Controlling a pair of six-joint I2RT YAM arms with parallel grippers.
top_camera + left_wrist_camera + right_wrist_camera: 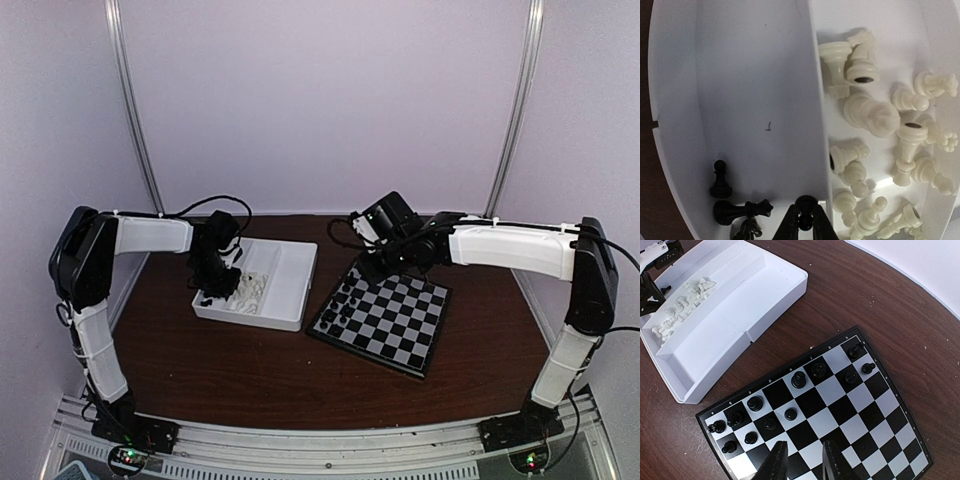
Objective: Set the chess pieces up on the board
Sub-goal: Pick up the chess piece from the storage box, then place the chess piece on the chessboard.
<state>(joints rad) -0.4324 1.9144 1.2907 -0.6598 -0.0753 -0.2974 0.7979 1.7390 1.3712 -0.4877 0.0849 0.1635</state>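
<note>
Here, rim lettering [771, 380] on the board [860, 410] is unreadably small.

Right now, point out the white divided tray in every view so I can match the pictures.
Top external: the white tray lies left of centre, beside the board.
Left wrist: it fills nearly the whole frame, seen from close above.
Right wrist: it is in the upper left, beyond the board's far corner.
Shared landmark: the heap of white chess pieces in one compartment.
</note>
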